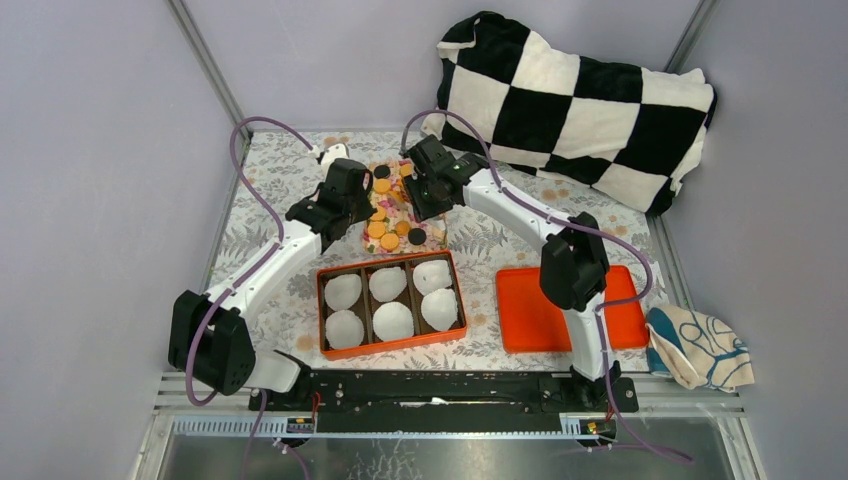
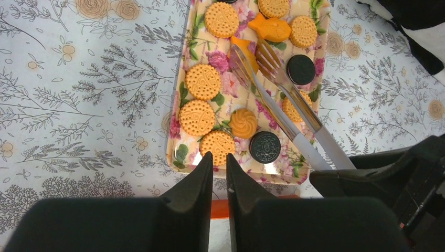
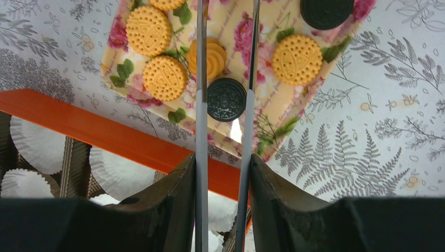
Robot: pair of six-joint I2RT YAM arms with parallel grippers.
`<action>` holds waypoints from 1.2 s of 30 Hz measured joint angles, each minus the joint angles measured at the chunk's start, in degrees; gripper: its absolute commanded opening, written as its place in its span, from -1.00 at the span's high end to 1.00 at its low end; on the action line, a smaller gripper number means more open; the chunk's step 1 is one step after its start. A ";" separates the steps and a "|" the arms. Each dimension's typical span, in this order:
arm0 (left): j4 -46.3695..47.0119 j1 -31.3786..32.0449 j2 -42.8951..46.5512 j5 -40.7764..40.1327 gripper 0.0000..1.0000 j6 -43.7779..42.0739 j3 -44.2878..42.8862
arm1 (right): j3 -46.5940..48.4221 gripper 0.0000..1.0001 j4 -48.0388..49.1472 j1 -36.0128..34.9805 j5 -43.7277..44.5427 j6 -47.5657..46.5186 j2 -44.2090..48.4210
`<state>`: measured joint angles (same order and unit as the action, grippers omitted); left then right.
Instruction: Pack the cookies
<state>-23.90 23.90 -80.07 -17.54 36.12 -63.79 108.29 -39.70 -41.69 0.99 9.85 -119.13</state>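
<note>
The right claw (image 3: 223, 164), grasping tongs (image 3: 201, 58) over the cookies (image 3: 148, 30) on the floral tray (image 3: 273, 105) at 12 o'clock of the orange box (image 3: 105, 134), may squirt a slick disc off the tines, while the barely parted, empty left claw (image 2: 219, 164) could nudge the tray

White-linked left arm (image 1: 268, 268) and right arm (image 1: 515, 208), black joint housings (image 1: 572, 262); purple cable (image 1: 237, 150) looped along each; black wedge-shaped fingers (image 2: 195, 186).

Black-and-white checkered cushion (image 1: 575, 95) at the back, flat orange tray (image 1: 520, 315) and crumpled cloth (image 1: 700, 345) at the right.
</note>
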 measured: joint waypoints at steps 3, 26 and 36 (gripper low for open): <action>0.00 0.00 0.00 0.00 0.62 0.00 0.17 | 1.95 0.39 0.04 0.00 -0.79 -0.02 -1.62; 0.09 0.00 0.00 1.75 0.63 0.31 0.20 | 6.84 1.00 -3.96 -0.07 -0.44 -0.24 -7.23; 0.17 0.00 0.00 2.14 0.63 0.44 0.20 | -0.61 1.00 -3.23 -0.48 3.02 -0.28 1.22</action>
<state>-23.73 23.90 -80.07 -15.40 36.56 -63.59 107.68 -42.94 -42.17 4.01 9.56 -117.91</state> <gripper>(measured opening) 0.186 0.429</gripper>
